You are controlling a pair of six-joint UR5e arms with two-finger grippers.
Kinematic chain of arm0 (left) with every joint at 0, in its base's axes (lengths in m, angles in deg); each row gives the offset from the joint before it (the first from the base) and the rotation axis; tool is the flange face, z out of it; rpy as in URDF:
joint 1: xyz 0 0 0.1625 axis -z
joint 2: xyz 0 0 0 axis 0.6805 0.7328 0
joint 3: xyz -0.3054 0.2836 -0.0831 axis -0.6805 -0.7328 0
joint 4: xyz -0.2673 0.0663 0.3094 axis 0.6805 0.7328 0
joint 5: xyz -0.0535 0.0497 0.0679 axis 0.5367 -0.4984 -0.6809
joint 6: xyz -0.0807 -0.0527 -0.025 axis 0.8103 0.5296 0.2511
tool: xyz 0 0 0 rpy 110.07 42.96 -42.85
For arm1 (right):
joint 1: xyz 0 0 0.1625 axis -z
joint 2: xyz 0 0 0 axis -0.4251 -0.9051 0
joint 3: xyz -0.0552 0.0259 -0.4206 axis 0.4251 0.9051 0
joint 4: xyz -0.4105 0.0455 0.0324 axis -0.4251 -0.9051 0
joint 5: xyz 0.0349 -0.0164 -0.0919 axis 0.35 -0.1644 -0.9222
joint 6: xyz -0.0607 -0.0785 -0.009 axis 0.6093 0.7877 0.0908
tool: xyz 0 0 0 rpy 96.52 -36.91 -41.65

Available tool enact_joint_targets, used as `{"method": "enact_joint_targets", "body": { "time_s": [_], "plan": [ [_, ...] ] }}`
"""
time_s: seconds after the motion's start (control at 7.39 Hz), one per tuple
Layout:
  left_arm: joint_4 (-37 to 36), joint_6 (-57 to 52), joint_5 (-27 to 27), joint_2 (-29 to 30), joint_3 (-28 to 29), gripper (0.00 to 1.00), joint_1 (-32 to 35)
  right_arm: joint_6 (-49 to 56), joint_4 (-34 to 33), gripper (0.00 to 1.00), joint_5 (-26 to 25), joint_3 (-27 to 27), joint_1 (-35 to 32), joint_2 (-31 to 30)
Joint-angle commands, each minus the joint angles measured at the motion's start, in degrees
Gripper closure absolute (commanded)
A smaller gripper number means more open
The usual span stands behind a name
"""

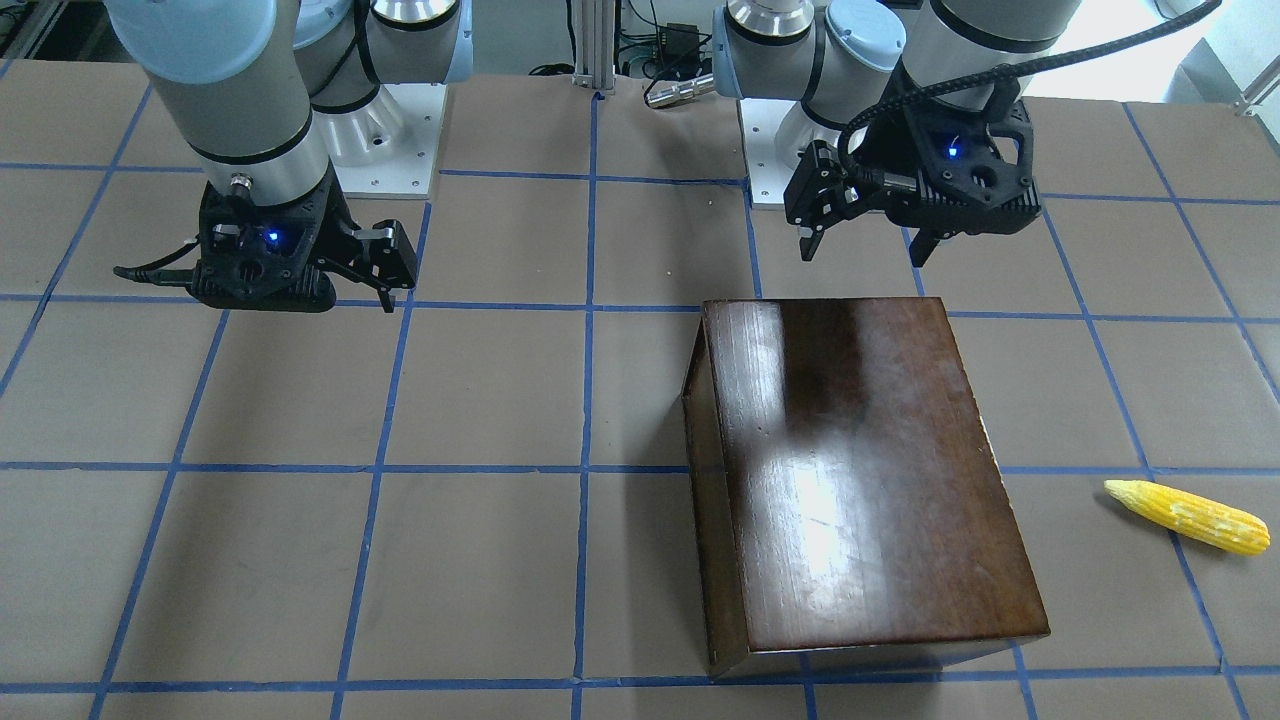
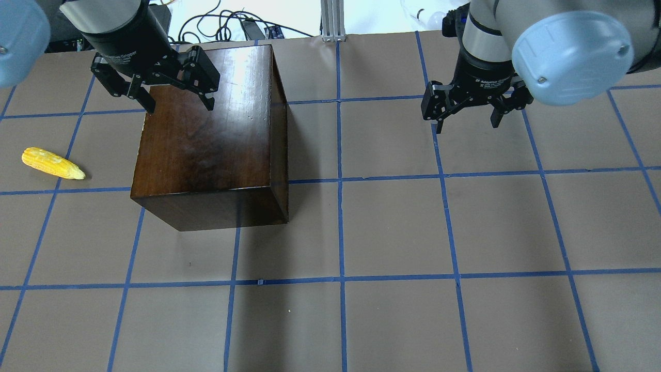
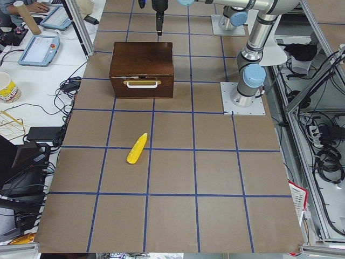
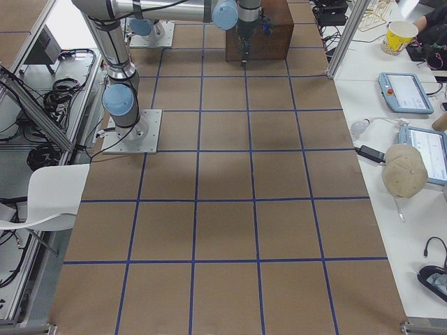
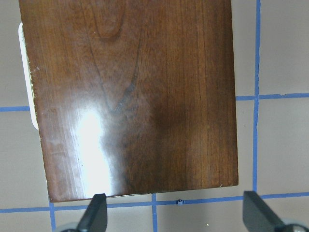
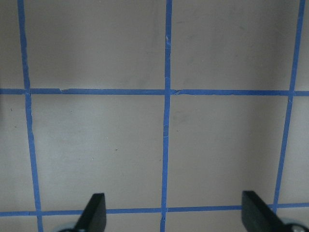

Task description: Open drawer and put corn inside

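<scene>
The glossy dark brown box [image 2: 206, 139] stands on the table, also in the front view [image 1: 860, 480]. Its drawer [image 3: 142, 86] is closed; its dark front with a white handle [image 3: 142, 83] faces the table's left end. The yellow corn [image 2: 51, 163] lies on the table beyond that front, apart from the box, and also shows in the front view [image 1: 1190, 515] and the left view [image 3: 137, 148]. My left gripper [image 2: 181, 106] is open and empty, above the box's top near its robot-side edge [image 5: 176, 217]. My right gripper [image 2: 467, 125] is open and empty above bare table [image 6: 174, 217].
The table [image 2: 392, 232] is brown with a blue tape grid. The arm base plates [image 1: 385, 150] sit at the robot's side. Operators' tablets and a cup [image 3: 6, 86] lie on a side bench off the table's edge.
</scene>
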Motion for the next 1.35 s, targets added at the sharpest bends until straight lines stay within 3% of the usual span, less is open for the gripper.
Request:
{"method": "enact_joint_targets", "body": {
  "time_s": [0.0,1.22],
  "plan": [
    [0.0,0.0,-0.3,0.1,0.0,0.00,0.0,0.0,0.0,0.00,0.0,0.0,0.0,0.0],
    [-0.4,1.1,-0.3,1.3,-0.9,0.00,0.3,0.0,0.0,0.00,0.0,0.0,0.0,0.0]
  ]
}}
